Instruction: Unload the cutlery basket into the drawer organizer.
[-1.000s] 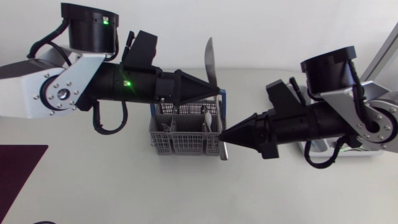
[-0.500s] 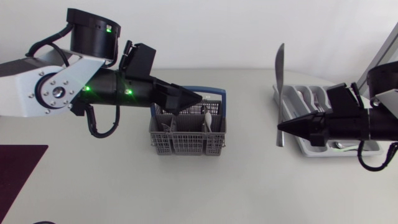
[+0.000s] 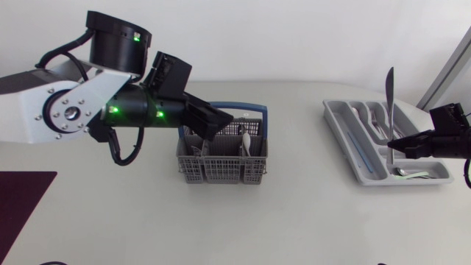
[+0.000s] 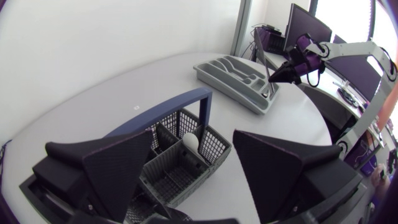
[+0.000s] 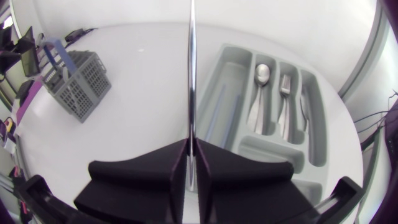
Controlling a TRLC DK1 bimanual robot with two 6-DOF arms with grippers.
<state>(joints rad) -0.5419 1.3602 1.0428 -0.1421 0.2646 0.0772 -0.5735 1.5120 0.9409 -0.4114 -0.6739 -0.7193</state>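
Right wrist view: right gripper (image 5: pixel 191 146) pinches knife (image 5: pixel 191 74), spoon (image 5: pixel 262 74) in organizer (image 5: pixel 214 118); left gripper (image 4: pixel 193 135) agape.

– What else lies around you?
– I see a pale, plain tabletop (image 3: pixel 294 221), and a flat dark maroon mat (image 3: pixel 22 206) at its near left corner, cut off by the view.

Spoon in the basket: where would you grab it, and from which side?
Probably by its rounded top end, from straight above: the spoon stands upright in a compartment of the basket, whose walls block its sides.
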